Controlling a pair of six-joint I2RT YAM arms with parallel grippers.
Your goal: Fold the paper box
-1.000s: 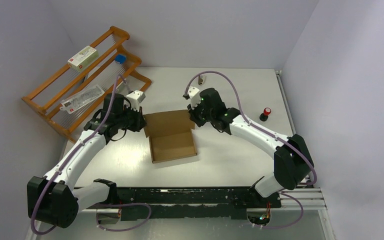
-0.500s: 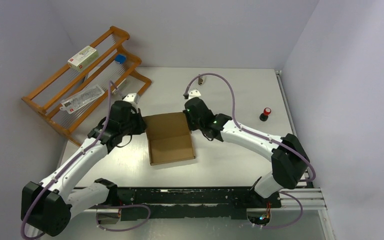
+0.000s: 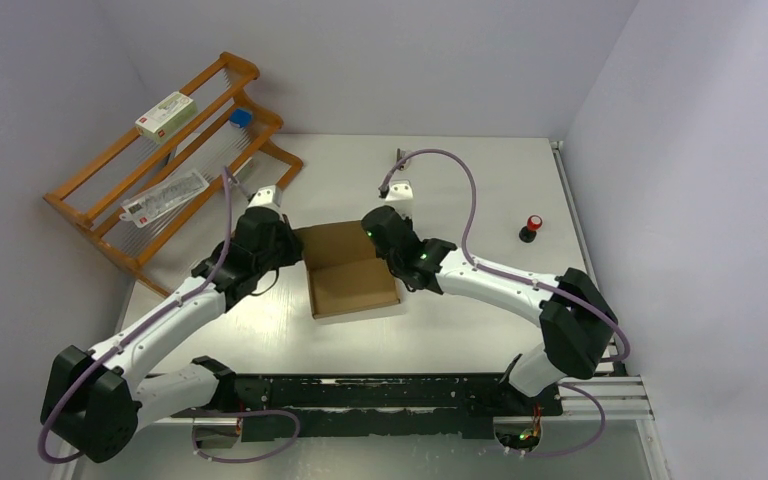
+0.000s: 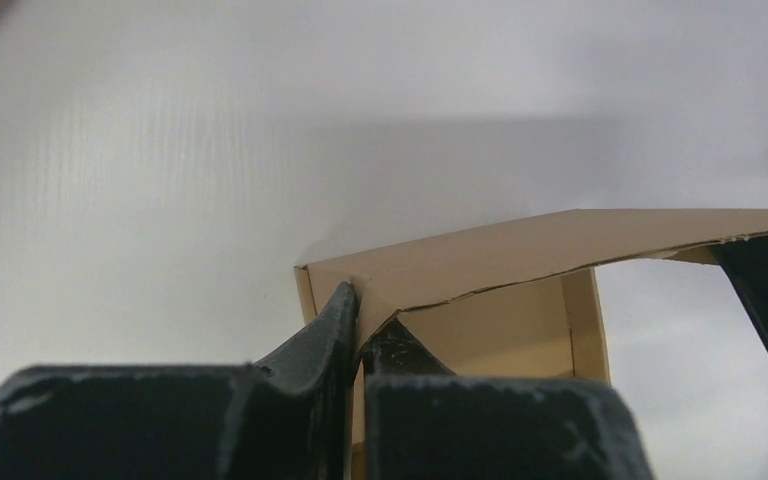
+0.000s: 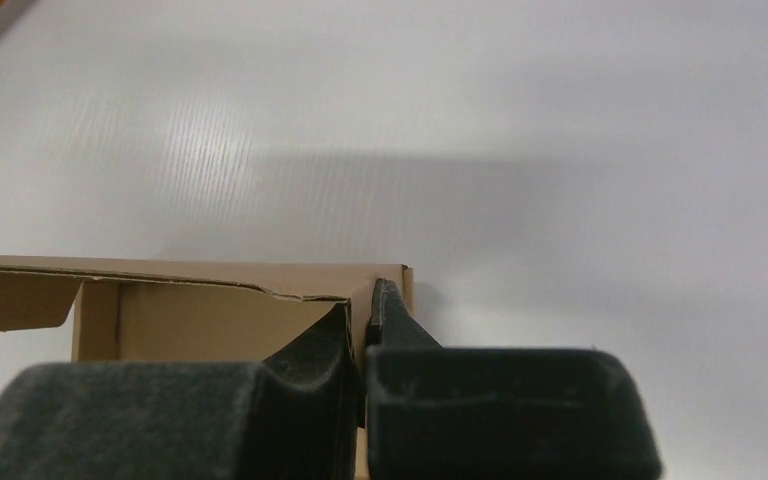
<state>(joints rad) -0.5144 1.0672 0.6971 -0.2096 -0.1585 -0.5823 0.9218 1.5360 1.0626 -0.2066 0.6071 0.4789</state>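
The paper box point(image 3: 355, 288) sits on the counter point(image 3: 480, 190); left fingers point(image 4: 325, 330) and right fingers point(image 5: 392, 320) each clamp a lid corner.

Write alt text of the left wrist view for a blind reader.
The left hand, shut, pinches a corner of the brown paper box where a wide flap slants over its open interior. A white table fills the background.

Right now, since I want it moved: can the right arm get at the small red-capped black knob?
Probably not yet. Bare white table lies between the red-capped knob and the right arm, but its jaws are shut on the brown cardboard box and must release first.
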